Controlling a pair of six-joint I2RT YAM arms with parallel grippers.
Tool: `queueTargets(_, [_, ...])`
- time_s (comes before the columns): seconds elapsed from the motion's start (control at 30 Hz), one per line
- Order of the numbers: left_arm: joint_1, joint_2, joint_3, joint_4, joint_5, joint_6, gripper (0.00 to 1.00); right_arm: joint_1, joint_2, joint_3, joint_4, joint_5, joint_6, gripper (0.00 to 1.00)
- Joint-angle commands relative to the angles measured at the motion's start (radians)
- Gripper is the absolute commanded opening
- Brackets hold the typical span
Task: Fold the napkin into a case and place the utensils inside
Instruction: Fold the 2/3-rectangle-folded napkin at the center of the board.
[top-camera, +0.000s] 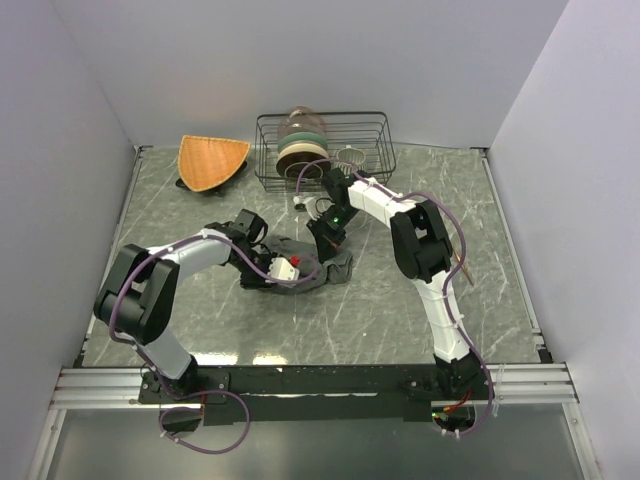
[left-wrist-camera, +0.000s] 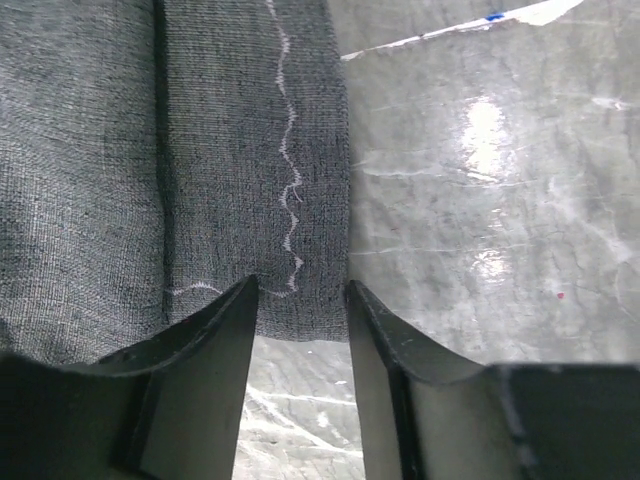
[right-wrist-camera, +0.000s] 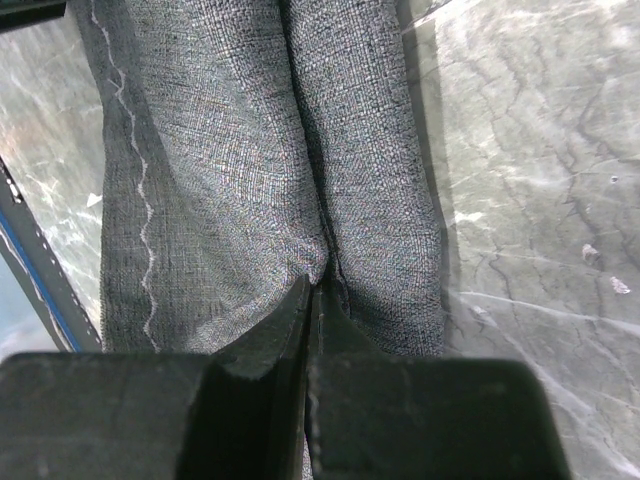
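Note:
The dark grey napkin (top-camera: 335, 268) lies bunched in folds on the marble table between the two arms. My right gripper (right-wrist-camera: 318, 290) is shut, pinching a raised fold of the napkin (right-wrist-camera: 250, 150) where two layers meet. My left gripper (left-wrist-camera: 300, 300) stands open at the cloth's near edge. A strip of hemmed napkin (left-wrist-camera: 250, 150) with a wavy white stitch line spans the gap between its fingertips (left-wrist-camera: 235, 320). In the top view the left gripper (top-camera: 283, 268) sits over the napkin's left part and the right gripper (top-camera: 328, 236) over its right part. A slim copper-coloured utensil (top-camera: 463, 268) shows right of the right arm.
A black wire rack (top-camera: 375, 150) holding plates and bowls stands at the back centre. An orange fan-shaped mat (top-camera: 212, 160) lies at the back left. A small white part of the right gripper shows in front of the rack. Grey walls close off both sides.

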Motion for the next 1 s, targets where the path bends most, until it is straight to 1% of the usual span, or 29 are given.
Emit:
queueTargets(0.0, [-0.024, 0.017, 0.019, -0.076, -0.020, 0.019, 0.45, -0.011, 0.044, 0.034, -0.072, 0.031, -0.052, 0.00])
queueTargets(0.07, [-0.033, 0.031, 0.019, -0.067, -0.020, 0.010, 0.43, -0.009, 0.048, 0.038, -0.074, 0.031, -0.054, 0.00])
queueTargets(0.17, [-0.053, 0.037, 0.003, -0.058, -0.026, 0.024, 0.33, -0.014, 0.047, 0.042, -0.075, 0.032, -0.049, 0.00])
queueTargets(0.2, [-0.053, 0.037, -0.001, -0.055, -0.025, 0.027, 0.25, -0.014, 0.047, 0.042, -0.074, 0.031, -0.047, 0.00])
queueTargets(0.23, [-0.053, 0.039, 0.005, -0.058, -0.020, 0.027, 0.20, -0.014, 0.047, 0.042, -0.075, 0.031, -0.052, 0.00])
queueTargets(0.27, [-0.053, 0.043, 0.021, -0.099, -0.010, 0.027, 0.16, -0.014, 0.044, 0.041, -0.077, 0.031, -0.054, 0.00])
queueTargets(0.3, [-0.053, 0.046, 0.072, -0.125, 0.013, 0.023, 0.09, -0.014, 0.039, 0.033, -0.074, 0.032, -0.055, 0.00])
queueTargets(0.37, [-0.039, 0.056, 0.136, -0.194, 0.099, -0.022, 0.03, -0.014, 0.025, 0.019, -0.060, 0.032, -0.055, 0.00])
queueTargets(0.4, [-0.030, 0.066, 0.217, -0.223, 0.131, -0.034, 0.01, -0.014, 0.019, 0.012, -0.051, 0.034, -0.055, 0.00])
queueTargets(0.43, [-0.021, 0.083, 0.262, -0.260, 0.192, -0.045, 0.01, -0.014, 0.018, 0.008, -0.048, 0.035, -0.055, 0.00])
queueTargets(0.47, [-0.001, 0.127, 0.308, -0.293, 0.219, -0.060, 0.01, -0.014, 0.018, 0.007, -0.046, 0.034, -0.055, 0.00])
queueTargets(0.5, [0.011, 0.151, 0.392, -0.355, 0.242, -0.066, 0.01, -0.012, 0.021, 0.011, -0.051, 0.034, -0.057, 0.00])
queueTargets(0.57, [0.046, 0.225, 0.468, -0.406, 0.303, -0.085, 0.01, -0.014, 0.027, 0.019, -0.055, 0.038, -0.051, 0.00])
queueTargets(0.6, [0.062, 0.253, 0.541, -0.465, 0.323, -0.083, 0.01, -0.014, 0.028, 0.022, -0.055, 0.038, -0.049, 0.00])
queueTargets(0.7, [0.122, 0.347, 0.653, -0.524, 0.382, -0.100, 0.01, -0.014, 0.030, 0.025, -0.058, 0.035, -0.051, 0.00])
queueTargets(0.73, [0.146, 0.367, 0.676, -0.553, 0.389, -0.103, 0.01, -0.014, 0.031, 0.027, -0.060, 0.034, -0.054, 0.00])
queueTargets(0.87, [0.178, 0.459, 0.750, -0.587, 0.408, -0.148, 0.02, -0.015, 0.039, 0.044, -0.072, 0.037, -0.061, 0.00])
queueTargets(0.93, [0.188, 0.506, 0.782, -0.570, 0.417, -0.195, 0.03, -0.014, 0.039, 0.047, -0.067, 0.038, -0.063, 0.00])
queueTargets(0.97, [0.191, 0.523, 0.793, -0.564, 0.423, -0.253, 0.03, -0.014, 0.039, 0.051, -0.072, 0.038, -0.066, 0.00])
